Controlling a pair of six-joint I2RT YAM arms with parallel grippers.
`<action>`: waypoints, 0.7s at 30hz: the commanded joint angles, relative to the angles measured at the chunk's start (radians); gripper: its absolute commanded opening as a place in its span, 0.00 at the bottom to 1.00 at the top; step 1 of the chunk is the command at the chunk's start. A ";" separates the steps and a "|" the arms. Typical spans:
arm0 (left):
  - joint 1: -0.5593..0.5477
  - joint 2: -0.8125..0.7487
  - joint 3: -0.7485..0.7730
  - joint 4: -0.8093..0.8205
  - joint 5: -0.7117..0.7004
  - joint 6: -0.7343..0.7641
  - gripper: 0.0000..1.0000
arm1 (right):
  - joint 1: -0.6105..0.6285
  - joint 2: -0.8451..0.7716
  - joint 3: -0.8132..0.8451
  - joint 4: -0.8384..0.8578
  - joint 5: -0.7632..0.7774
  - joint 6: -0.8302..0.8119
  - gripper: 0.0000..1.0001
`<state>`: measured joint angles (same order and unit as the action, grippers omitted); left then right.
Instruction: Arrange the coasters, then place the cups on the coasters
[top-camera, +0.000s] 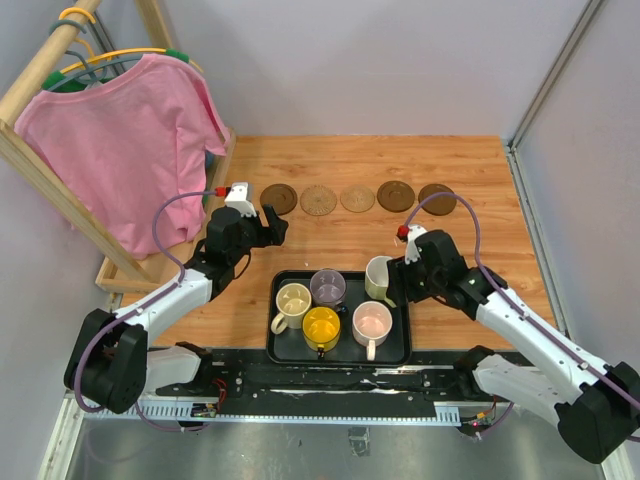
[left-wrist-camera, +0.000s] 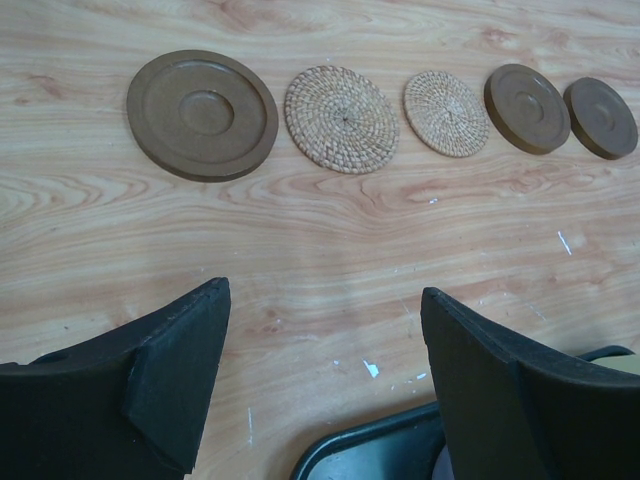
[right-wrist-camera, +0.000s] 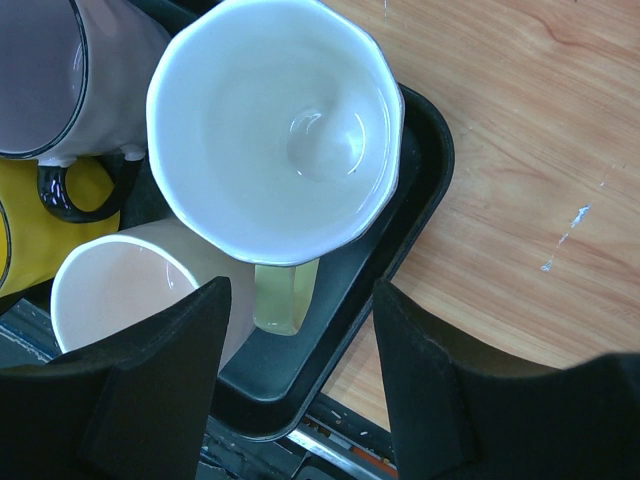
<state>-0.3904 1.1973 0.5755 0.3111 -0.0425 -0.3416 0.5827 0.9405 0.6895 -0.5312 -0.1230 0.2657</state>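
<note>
Done with the coasters (left-wrist-camera: 343, 118) by the look of it: all five in a row along the far side of the table (top-camera: 470, 300). Now going for the first of the cups, the pale yellow-green mug (right-wrist-camera: 275, 130) at the far right corner of the black tray (right-wrist-camera: 425, 180). Hovering there with the right gripper (right-wrist-camera: 300, 290), jaws apart either side of the handle, nothing clamped yet. Centre on that handle before squeezing, then lift straight up to clear the tray rim and the pink mug (right-wrist-camera: 110, 290) just beside it. No job yet for the left gripper (left-wrist-camera: 322, 300), spread wide and empty over bare wood between tray and coasters.
</note>
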 joint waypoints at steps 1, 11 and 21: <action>-0.011 -0.010 -0.015 0.022 -0.003 0.006 0.81 | 0.026 0.005 -0.018 0.031 0.040 0.017 0.59; -0.012 -0.007 -0.023 0.032 -0.002 0.005 0.81 | 0.039 0.031 -0.035 0.030 0.046 0.018 0.56; -0.013 -0.012 -0.039 0.048 0.016 -0.013 0.81 | 0.052 0.011 -0.078 0.068 0.057 0.048 0.49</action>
<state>-0.3923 1.1976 0.5457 0.3195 -0.0360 -0.3458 0.6113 0.9661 0.6353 -0.4900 -0.0914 0.2893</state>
